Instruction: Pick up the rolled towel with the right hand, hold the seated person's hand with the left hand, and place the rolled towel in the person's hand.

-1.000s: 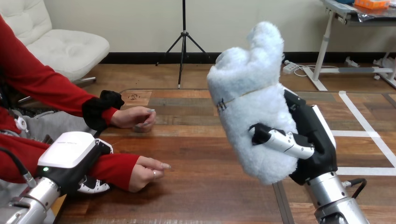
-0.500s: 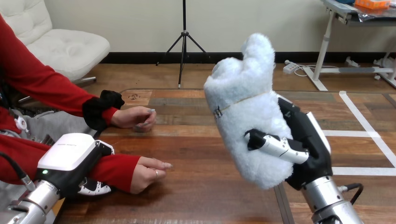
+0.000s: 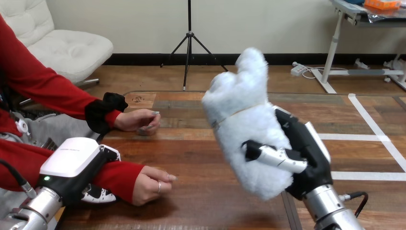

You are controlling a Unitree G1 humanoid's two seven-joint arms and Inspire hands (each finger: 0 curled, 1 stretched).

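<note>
Right hand (image 3: pixel 309 160) clenched round rolled towel (image 3: pixel 242 120), thumb across its front. Towel upright, lifted clear of counter (image 3: pixel 191 148), right of centre. Left hand (image 3: pixel 72 160), near-left corner, lies over the person's red-sleeved forearm (image 3: pixel 119 175), fingers curled under it. Person's hand (image 3: pixel 151 184) rests on counter just beyond, loosely closed.
</note>
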